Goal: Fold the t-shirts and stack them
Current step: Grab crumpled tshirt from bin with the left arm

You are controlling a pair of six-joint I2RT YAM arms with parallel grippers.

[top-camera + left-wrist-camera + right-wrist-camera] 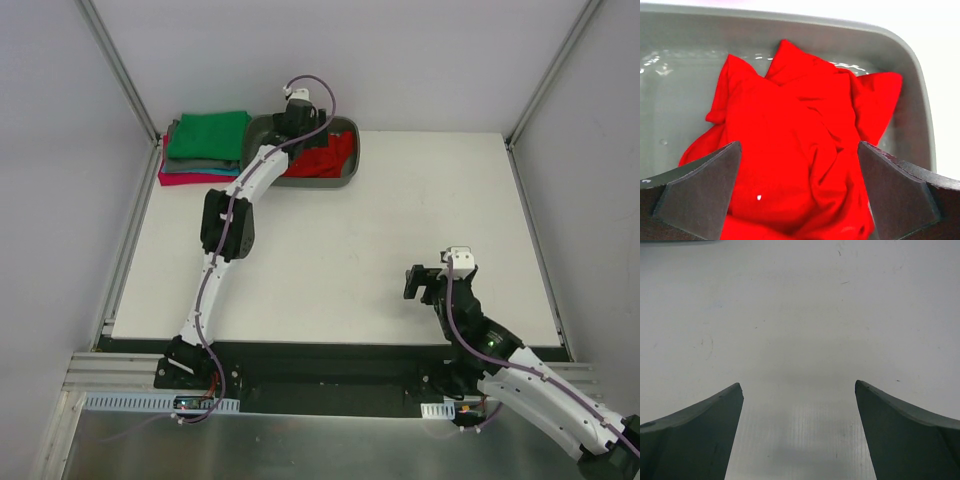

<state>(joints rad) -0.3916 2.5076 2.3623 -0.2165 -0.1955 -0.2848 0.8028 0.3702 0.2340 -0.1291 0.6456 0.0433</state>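
A crumpled bright red t-shirt (325, 158) lies in the grey oval tub (345, 181) at the back of the table; it fills the left wrist view (795, 150). My left gripper (292, 122) hangs open over the tub, its jaws wide apart on either side of the red cloth (799, 150), holding nothing. A stack of folded t-shirts (205, 145) sits left of the tub, green on top, then grey, teal and magenta. My right gripper (425, 283) is open and empty above bare table at the front right (799, 387).
The tub's rim (917, 75) curves round the right side of the red shirt. The white table (380, 250) has metal rails along its left and right edges. Grey walls close in the sides and back.
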